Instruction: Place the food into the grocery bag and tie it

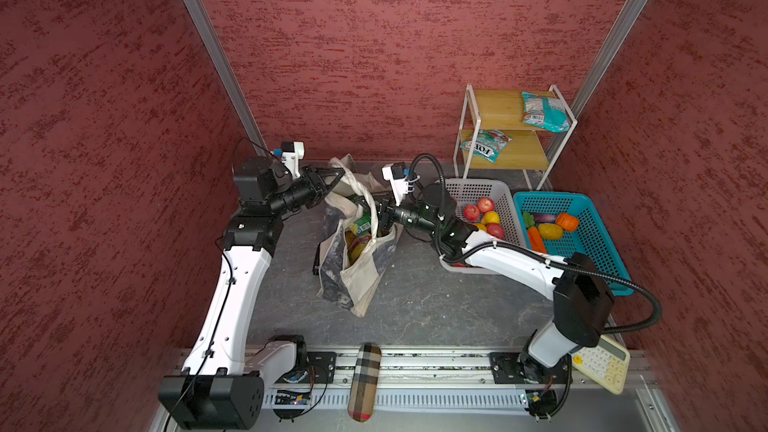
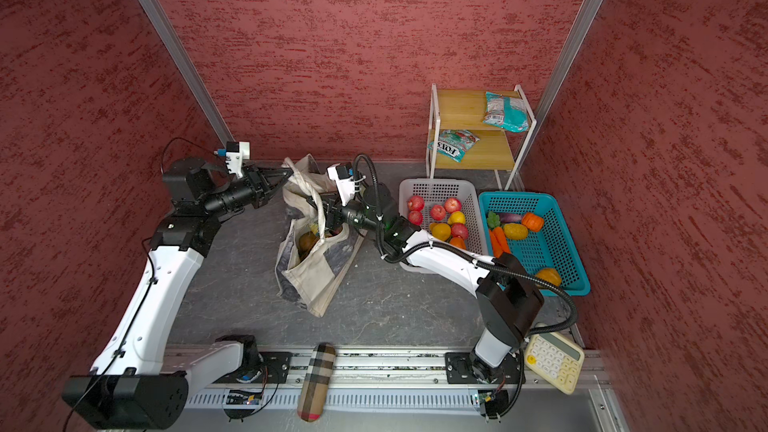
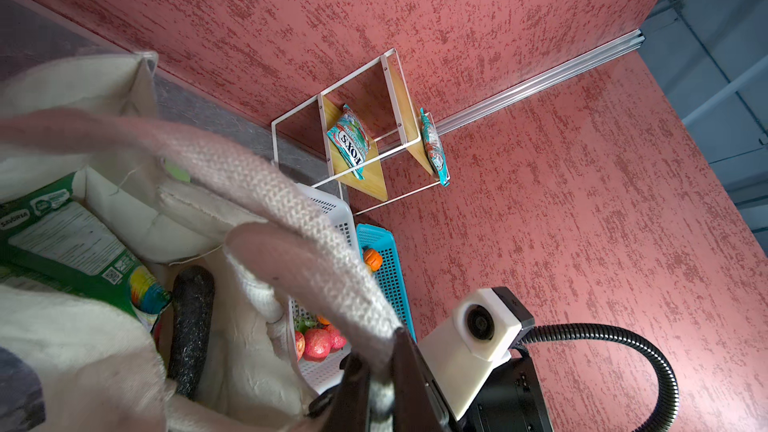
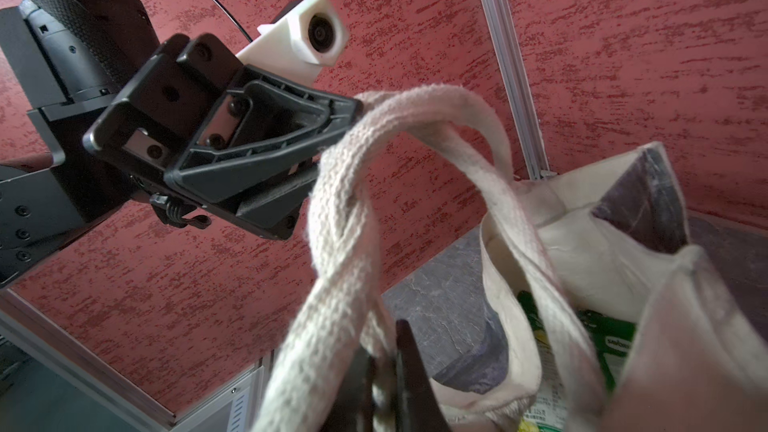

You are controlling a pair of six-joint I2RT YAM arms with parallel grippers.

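Note:
The cream canvas grocery bag stands open in the middle of the table in both top views. Inside it show a green snack packet, a yellow-orange packet and a brown oval fruit. My left gripper is at the bag's far left corner, shut on one cream strap handle. My right gripper hangs over the bag's mouth, shut on the other strap. In the right wrist view the two straps cross and wrap round each other just off the left gripper.
A white basket of apples and oranges and a blue basket of toy vegetables stand to the right. Behind them a small shelf carries a FOX'S packet and a teal packet. A plaid case and a calculator lie on the front rail.

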